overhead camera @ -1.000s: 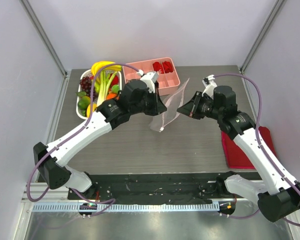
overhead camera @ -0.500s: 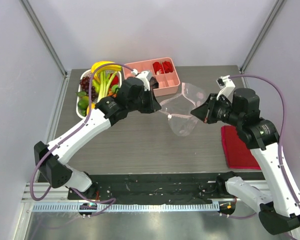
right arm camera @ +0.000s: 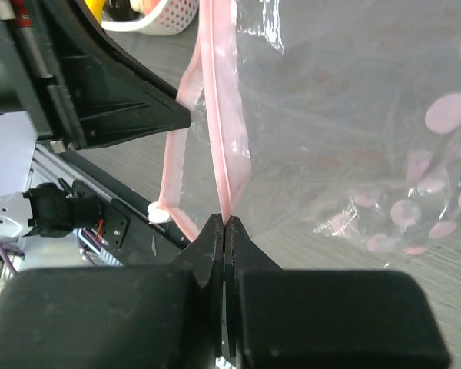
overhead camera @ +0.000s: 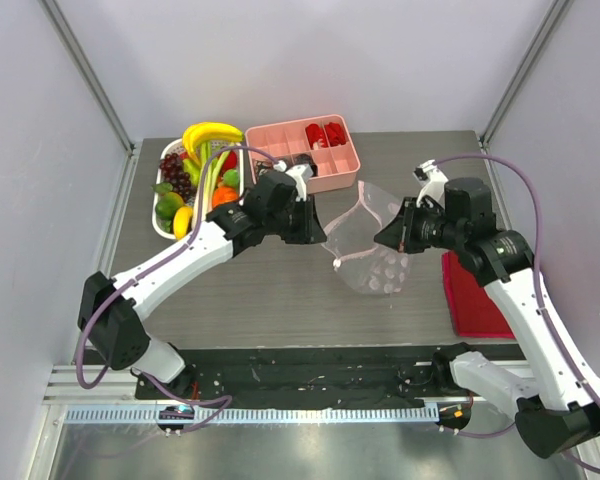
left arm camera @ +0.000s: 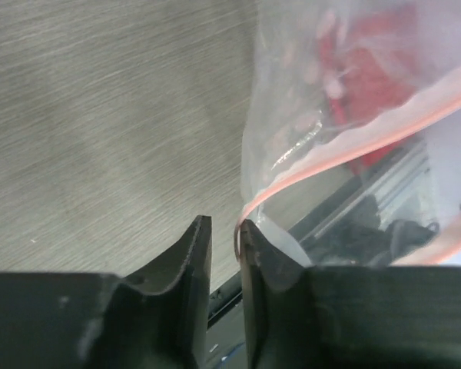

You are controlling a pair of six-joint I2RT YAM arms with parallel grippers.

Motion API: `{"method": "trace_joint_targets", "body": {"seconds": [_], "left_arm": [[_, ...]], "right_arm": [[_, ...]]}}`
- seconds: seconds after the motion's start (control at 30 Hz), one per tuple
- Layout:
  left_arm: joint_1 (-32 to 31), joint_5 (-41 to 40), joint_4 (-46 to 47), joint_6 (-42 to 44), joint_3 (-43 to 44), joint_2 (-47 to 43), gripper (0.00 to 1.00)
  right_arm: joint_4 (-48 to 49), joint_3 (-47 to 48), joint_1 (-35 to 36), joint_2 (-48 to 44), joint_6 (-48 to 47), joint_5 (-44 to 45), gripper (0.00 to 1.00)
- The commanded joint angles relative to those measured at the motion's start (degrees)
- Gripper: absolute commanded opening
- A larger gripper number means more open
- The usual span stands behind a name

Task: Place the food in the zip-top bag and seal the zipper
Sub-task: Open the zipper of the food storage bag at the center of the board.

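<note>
Top external view: food (overhead camera: 185, 185) all in white basket (overhead camera: 160, 226) at far left, none bagged, filling and sealing left to do. Left gripper (overhead camera: 317, 228) slightly open, one zipper (right arm camera: 224, 115) lip loose between its fingers, right gripper (overhead camera: 388, 232) jaws pressed together on the other; zip-top bag (overhead camera: 375, 265) mid-table between them, mouth apparently open upward, zipper edge running back to front, body sagging nearward

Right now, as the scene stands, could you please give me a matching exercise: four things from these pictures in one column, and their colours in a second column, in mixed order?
Things:
1. zip-top bag
2. grapes
3. compartment tray
4. flat board

Colours:
A. red
B. pink
C. clear, with pale pink dots
D. dark purple

Pairs: 1-C, 2-D, 3-B, 4-A
</note>
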Motion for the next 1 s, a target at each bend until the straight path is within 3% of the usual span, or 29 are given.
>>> {"method": "trace_joint_targets", "body": {"seconds": [0.0,0.07,0.17,0.5,0.53,0.63,0.67,0.73,0.97], "left_arm": [[0.22,1.73,5.22,4.34,0.52,-3.42,0.32],[0.14,1.91,5.14,5.32,1.83,-3.07,0.45],[-0.3,0.24,4.88,7.6,3.68,-1.93,0.54],[-3.99,-2.66,2.68,12.35,11.42,4.05,0.56],[-3.91,-2.57,2.68,12.18,11.69,4.4,0.53],[-2.6,-3.19,-0.74,11.48,12.21,5.8,0.3],[-1.72,-2.58,-2.05,10.78,11.95,6.16,0.14],[1.61,-1.78,-3.74,8.14,8.38,5.46,0.02],[7.25,-0.47,-2.16,5.32,-0.09,1.33,0.0]], "right_arm": [[5.35,-2.48,-0.12,1.38,1.17,-5.14,0.01],[6.32,-2.84,-0.11,2.25,1.78,-7.25,0.01],[7.81,-3.45,0.06,2.7,2.58,-9.36,0.01],[9.48,-4.6,1.55,3.31,3.63,-12.0,0.01],[9.48,-4.6,1.64,3.23,3.46,-12.0,0.01],[8.17,-3.81,1.73,2.7,2.23,-10.34,0.01],[7.73,-3.54,1.73,2.35,1.88,-9.81,0.01],[6.15,-2.67,1.64,1.74,1.44,-7.88,0.01],[3.24,-1.52,1.73,-0.29,-0.15,0.91,0.01]]}}
